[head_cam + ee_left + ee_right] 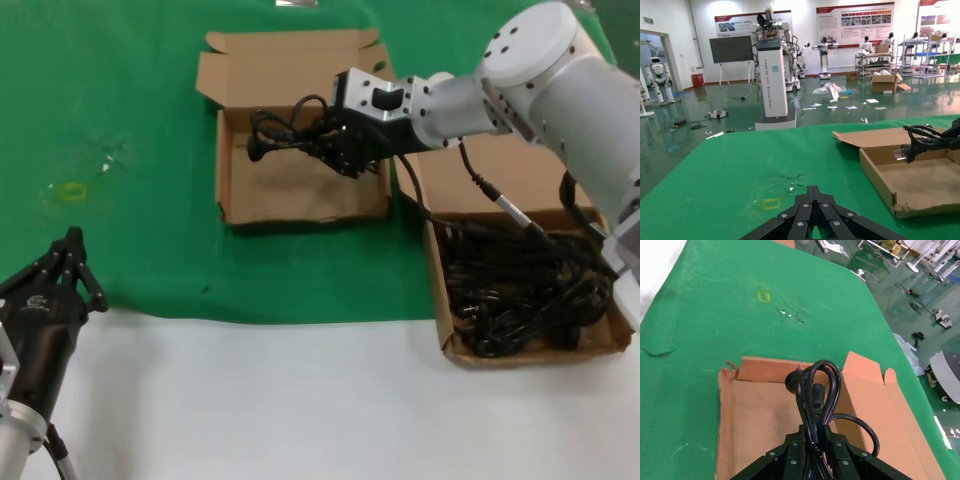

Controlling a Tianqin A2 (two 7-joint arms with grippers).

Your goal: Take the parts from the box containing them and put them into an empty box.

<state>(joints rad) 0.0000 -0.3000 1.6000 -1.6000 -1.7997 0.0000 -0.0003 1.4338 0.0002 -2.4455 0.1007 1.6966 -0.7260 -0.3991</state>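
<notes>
Above the empty box [300, 165], the right gripper [335, 145] is clenched on a coiled black power cord [285, 135], its loops hanging clear of the cardboard floor. The remaining cords [525, 295] lie tangled in the full box [450, 330] to the robot's right. The left gripper [65, 275] sits parked near the table edge, fingers drawn together and holding nothing. In my judgement, the cord should be lowered toward the middle of the box floor before release, so that the plug [903, 152] and loops clear the near wall and do not drape over the rim.
</notes>
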